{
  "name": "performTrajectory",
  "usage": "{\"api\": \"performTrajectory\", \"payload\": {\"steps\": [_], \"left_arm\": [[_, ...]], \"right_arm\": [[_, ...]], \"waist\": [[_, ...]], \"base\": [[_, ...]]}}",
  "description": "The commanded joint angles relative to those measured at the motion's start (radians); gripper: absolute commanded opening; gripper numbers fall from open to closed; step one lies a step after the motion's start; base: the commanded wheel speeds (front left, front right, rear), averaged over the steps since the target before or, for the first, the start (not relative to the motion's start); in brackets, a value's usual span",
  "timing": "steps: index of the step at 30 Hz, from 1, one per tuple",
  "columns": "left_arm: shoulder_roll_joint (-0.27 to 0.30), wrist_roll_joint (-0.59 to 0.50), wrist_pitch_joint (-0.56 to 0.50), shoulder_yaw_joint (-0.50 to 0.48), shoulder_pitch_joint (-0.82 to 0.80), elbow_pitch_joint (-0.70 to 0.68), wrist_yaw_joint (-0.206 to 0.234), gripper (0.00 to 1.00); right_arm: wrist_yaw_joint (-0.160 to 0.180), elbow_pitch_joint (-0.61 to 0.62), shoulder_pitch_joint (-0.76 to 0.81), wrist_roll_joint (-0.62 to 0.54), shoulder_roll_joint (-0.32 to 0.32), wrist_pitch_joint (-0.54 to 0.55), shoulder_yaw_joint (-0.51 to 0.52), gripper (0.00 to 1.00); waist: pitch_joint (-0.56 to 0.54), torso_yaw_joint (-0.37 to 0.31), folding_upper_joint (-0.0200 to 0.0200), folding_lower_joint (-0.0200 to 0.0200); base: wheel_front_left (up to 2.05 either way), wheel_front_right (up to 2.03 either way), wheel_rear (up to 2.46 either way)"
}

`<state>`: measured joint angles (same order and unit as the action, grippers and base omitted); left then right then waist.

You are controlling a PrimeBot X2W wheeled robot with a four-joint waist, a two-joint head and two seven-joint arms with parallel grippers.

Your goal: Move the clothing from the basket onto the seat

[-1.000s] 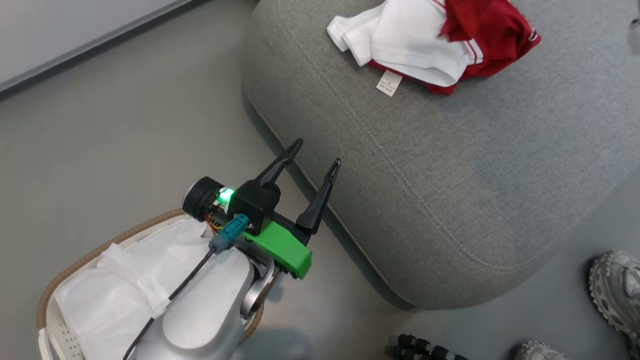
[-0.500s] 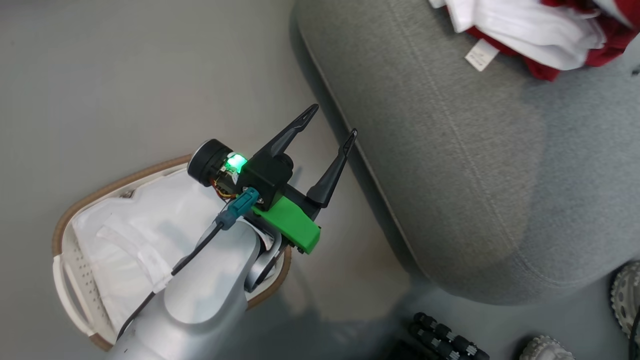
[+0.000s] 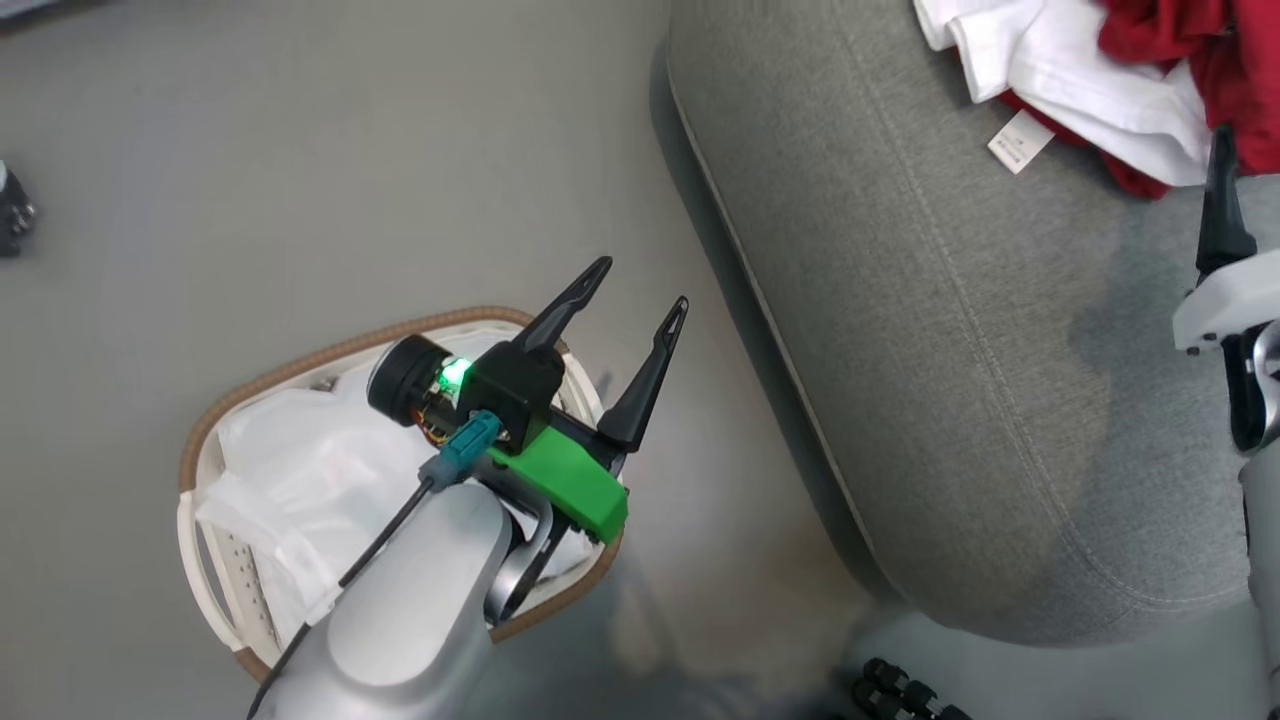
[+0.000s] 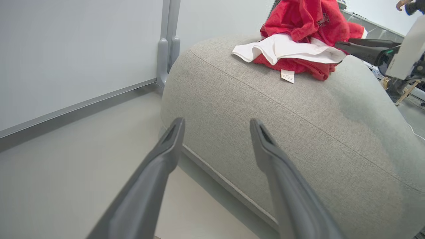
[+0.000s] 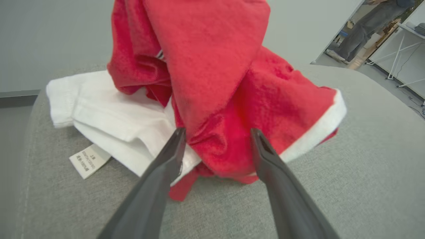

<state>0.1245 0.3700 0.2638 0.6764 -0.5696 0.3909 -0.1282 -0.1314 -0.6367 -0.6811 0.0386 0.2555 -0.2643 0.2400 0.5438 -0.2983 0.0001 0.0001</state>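
Observation:
The clothing (image 3: 1150, 60), red cloth with white sleeves and a label, lies bunched on the grey seat (image 3: 950, 350) at the top right. In the right wrist view the clothing (image 5: 215, 83) stands up in a red peak just beyond my right gripper (image 5: 216, 131), whose fingers are spread open; one finger (image 3: 1220, 200) shows beside the pile. My left gripper (image 3: 640, 285) hangs open and empty over the basket's (image 3: 330, 355) seat-side rim, pointing toward the seat (image 4: 298, 116). The basket shows its white liner (image 3: 300, 470); I see no red cloth in it.
Grey floor lies between basket and seat. A black ribbed object (image 3: 900, 695) sits at the bottom edge and a dark item (image 3: 10, 210) at the far left. A wall with a baseboard (image 4: 83, 106) runs behind the seat. A person (image 5: 365, 23) stands far off.
The head camera has swung, so the basket shows more fully and the shoes have left view. My right gripper's finger has come in at the right edge by the clothing. The left gripper stays open.

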Motion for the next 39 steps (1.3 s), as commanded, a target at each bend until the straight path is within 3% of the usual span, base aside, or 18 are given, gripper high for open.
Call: {"api": "performTrajectory", "payload": {"steps": [1, 12, 26, 39], "left_arm": [[-0.005, -0.003, 0.001, -0.014, 0.026, -0.003, -0.004, 1.0], [-0.041, -0.032, 0.001, -0.114, 0.156, 0.01, -0.004, 1.0], [-0.046, -0.112, 0.001, -0.44, 0.303, 0.024, 0.022, 1.0], [-0.059, -0.184, 0.001, -0.663, 0.406, 0.061, 0.026, 1.0]], "right_arm": [[0.001, 0.029, 0.033, 0.009, -0.006, 0.0, 0.003, 1.0], [0.001, 0.192, 0.188, 0.046, -0.064, 0.0, -0.038, 1.0], [0.001, 0.215, 0.289, 0.068, -0.18, 0.0, -0.153, 1.0], [0.001, 0.262, 0.377, 0.106, -0.202, 0.0, -0.222, 1.0]], "waist": [[-0.086, -0.017, -0.0001, -0.0001], [-0.258, 0.033, -0.0001, -0.0001], [-0.348, 0.198, -0.0001, -0.0001], [-0.422, 0.268, -0.0001, -0.0001]], "base": [[0.0, 0.0, 0.0], [0.0, 0.0, 0.0], [0.0, 0.0, 0.0], [0.0, 0.0, 0.0]]}}
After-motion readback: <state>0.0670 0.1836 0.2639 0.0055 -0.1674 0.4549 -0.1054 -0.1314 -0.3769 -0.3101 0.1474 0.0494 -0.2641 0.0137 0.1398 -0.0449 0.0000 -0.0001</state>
